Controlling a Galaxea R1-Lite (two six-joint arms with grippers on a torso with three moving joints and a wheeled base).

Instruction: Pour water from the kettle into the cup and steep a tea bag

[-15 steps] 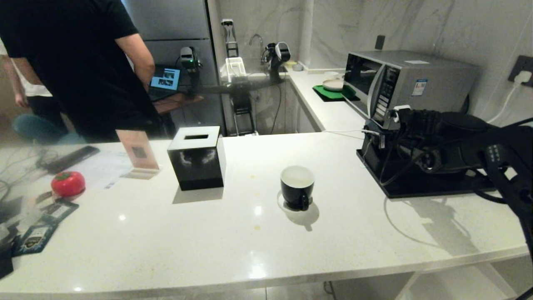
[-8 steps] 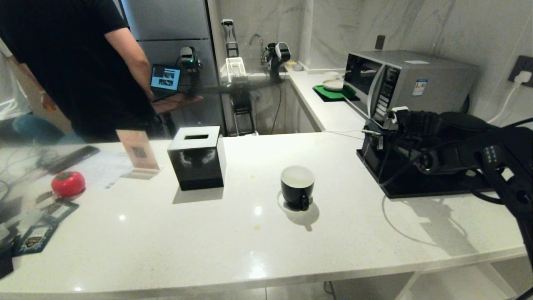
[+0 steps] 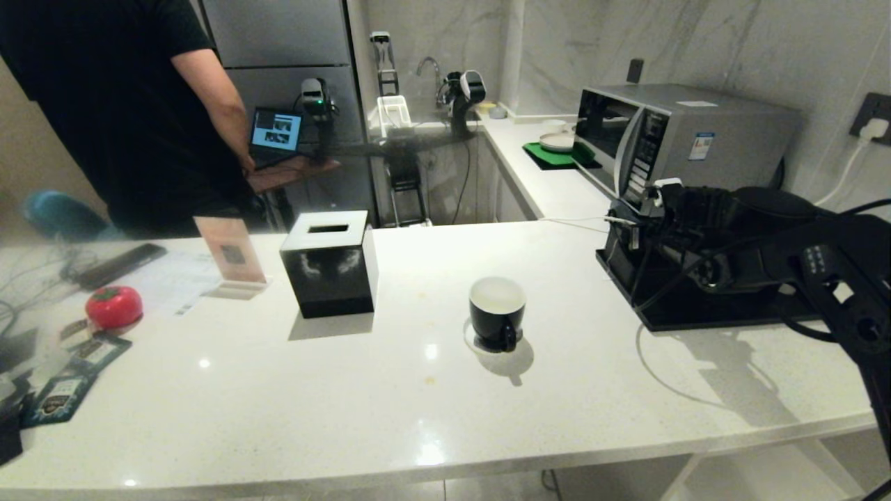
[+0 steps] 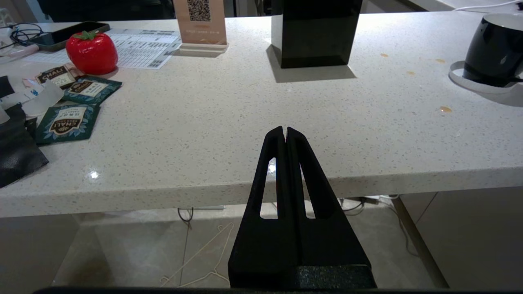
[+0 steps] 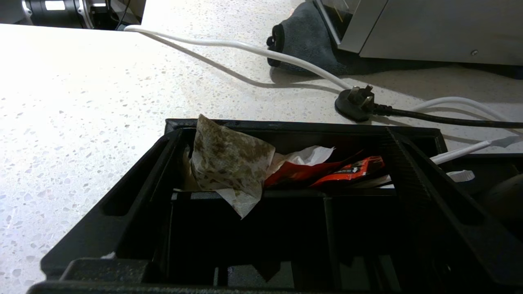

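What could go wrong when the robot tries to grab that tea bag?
1. The right gripper stands open around the tea bag, but red packets and white paper lie right against it in the black box. The fingers might pinch those too.
2. The tea bag leans at the box's corner, so a finger could bump the wall and nudge the box.
3. The cup is across the counter, so a loosely held bag might drop on the way.
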